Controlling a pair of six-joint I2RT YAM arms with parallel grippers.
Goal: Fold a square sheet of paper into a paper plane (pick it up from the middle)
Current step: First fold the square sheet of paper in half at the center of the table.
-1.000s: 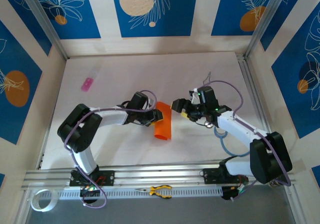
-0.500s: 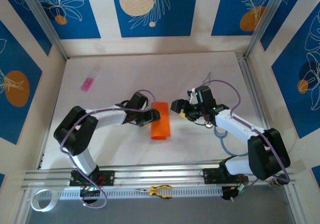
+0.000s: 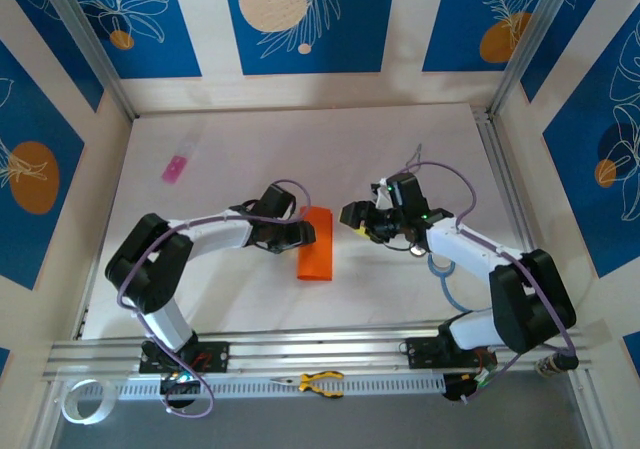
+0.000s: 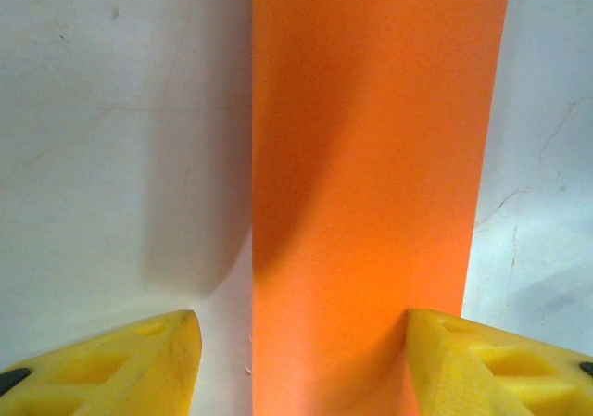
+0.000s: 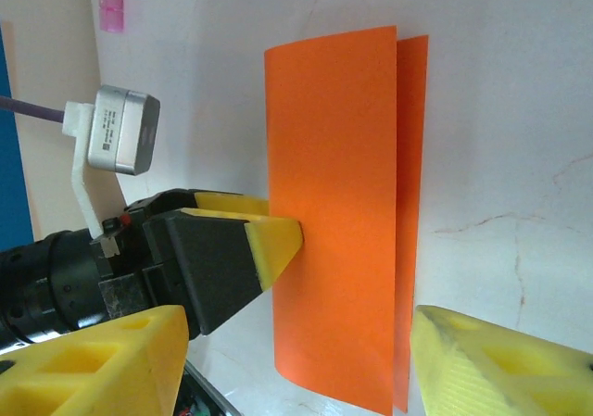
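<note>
From the overhead camera I see the square sheet of paper (image 3: 315, 257) lying just left of the frame's centre. It is folded over on itself into a narrow orange strip, with its long side running up and down. My left gripper (image 3: 303, 233) sits at the strip's upper left edge, touching it. On its wrist camera the yellow fingertips (image 4: 139, 365) stand apart at the bottom corners. One is over the bare table (image 3: 400, 149) beside the sheet and the other overlaps the sheet's right margin, so that pincer is partly spread and clamps nothing. My right gripper (image 3: 350, 216) is just right of the strip and apart from it. On its own camera its fingers stand wide at the two bottom corners and hold nothing. In that view the top layer does not lie flush, and the lower layer's edge shows along its right side. A small pink object (image 3: 175, 169) lies in the upper left, well apart. Yellow-handled pliers (image 3: 320, 381) rest on the rail at the bottom.
</note>
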